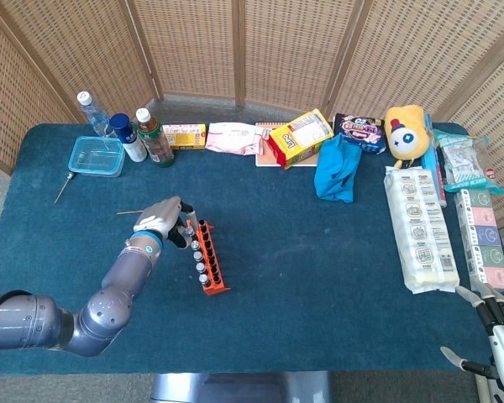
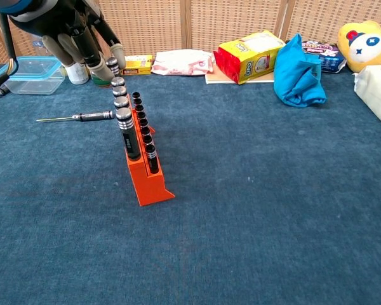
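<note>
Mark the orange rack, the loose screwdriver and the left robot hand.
orange rack (image 2: 147,184), chest view, on its front orange face.
loose screwdriver (image 2: 92,116), chest view, on its dark handle.
left robot hand (image 1: 161,217), head view, on the back of the hand.

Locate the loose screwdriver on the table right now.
The screwdriver lies flat on the blue table at the left of the chest view, just left of the orange bit rack and below the left hand.
</note>
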Tool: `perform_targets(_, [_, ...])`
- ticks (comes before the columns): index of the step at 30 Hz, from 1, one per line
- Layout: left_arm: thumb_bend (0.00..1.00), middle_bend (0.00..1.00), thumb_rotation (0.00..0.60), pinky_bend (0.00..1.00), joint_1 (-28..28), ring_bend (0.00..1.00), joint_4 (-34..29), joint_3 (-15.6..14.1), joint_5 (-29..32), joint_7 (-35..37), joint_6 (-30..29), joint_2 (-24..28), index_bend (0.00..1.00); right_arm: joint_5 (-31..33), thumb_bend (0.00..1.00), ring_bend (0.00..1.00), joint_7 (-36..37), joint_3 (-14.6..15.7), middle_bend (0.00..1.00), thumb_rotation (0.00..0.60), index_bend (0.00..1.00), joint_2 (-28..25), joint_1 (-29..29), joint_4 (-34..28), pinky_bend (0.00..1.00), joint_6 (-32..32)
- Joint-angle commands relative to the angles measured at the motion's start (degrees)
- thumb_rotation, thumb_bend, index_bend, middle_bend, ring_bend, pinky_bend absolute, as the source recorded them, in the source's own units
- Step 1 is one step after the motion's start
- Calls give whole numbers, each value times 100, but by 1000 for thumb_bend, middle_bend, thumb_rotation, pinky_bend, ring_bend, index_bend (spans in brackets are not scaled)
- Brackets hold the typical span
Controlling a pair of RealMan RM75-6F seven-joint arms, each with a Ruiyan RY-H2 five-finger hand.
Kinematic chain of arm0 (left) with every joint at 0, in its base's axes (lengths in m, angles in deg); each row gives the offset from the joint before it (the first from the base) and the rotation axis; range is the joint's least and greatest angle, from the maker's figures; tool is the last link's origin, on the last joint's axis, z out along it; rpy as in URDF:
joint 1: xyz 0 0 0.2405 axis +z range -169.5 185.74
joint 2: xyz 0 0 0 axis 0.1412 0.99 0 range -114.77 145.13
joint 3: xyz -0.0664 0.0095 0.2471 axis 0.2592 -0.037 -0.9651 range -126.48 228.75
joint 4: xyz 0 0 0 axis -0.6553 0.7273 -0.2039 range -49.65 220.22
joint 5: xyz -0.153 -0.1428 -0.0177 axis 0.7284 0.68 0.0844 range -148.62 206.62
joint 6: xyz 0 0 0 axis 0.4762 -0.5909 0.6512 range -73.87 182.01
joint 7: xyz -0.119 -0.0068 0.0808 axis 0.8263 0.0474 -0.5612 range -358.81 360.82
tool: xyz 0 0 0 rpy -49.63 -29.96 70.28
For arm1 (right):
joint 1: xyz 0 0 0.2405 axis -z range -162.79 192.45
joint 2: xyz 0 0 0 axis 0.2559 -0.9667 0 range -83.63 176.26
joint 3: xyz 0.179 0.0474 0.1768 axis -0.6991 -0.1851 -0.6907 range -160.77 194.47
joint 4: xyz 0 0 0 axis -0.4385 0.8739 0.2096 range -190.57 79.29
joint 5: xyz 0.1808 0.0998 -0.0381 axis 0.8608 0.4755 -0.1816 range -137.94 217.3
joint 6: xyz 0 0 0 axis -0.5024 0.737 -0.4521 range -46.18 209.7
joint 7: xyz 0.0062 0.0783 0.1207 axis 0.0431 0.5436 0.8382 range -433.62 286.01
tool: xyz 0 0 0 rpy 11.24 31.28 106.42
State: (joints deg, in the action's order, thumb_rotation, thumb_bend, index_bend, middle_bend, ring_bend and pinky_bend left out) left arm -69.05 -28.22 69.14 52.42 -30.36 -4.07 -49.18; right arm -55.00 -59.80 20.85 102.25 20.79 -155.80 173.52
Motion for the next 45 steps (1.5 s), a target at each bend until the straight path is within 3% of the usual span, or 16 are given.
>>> perform_targets(1, [394,1000,600,1000,27,1000,-3,42,24,-55,26,13,535,1,0,0,4,0,58,600,157,-3,1,-1,0,2])
perform_targets(4, [394,1000,600,1000,49,1000,-37,90,49,-114,52,57,481,2,0,0,9,-3,58,600,157,-5,3,0,0,9])
perform_targets(21, [394,1000,600,1000,170,1000,-46,240,23,-186,7,33,478,3,0,0,8,-2,58,600,157,-6,3,1,0,5])
perform_targets(25, [391,1000,600,1000,244,1000,-99,330,13,-136,106,130,435,9,0,0,8,-4,58,600,157,-5,3,3,0,4])
perform_targets(34, [375,1000,600,1000,580,1000,-495,609,-44,6,760,977,315,-6,0,0,-14,4,58,600,157,5,-7,0,0,-18])
perform_targets(37, [338,996,600,983,823,998,-821,716,-407,138,871,1482,238,-41,0,0,-59,17,58,600,157,17,-12,-13,0,-29])
perform_targets(39, [306,890,600,908,1011,913,-1039,738,-767,243,891,1690,129,-51,0,0,-85,22,58,600,157,22,-11,-19,0,-29])
perform_targets(40, [284,730,600,822,1134,770,-1167,744,-1004,309,917,1803,63,-58,0,0,-97,25,58,600,157,25,-10,-23,0,-27])
perform_targets(41, [258,503,600,713,1273,554,-1289,749,-1250,388,962,1914,17,-65,0,0,-108,27,58,600,157,27,-9,-26,0,-24])
perform_targets(43, [211,155,600,541,1609,210,-1501,773,-1798,615,1070,2127,0,-74,0,0,-129,27,58,600,157,32,-5,-31,0,-12])
perform_targets(44, [179,42,600,468,1790,81,-1599,768,-2118,710,1048,2230,0,-78,0,0,-139,27,58,600,157,33,-2,-31,0,-4])
perform_targets(45, [155,5,600,427,1978,30,-1701,748,-2476,789,972,2320,0,-80,0,0,-147,26,58,600,157,34,2,-32,0,6])
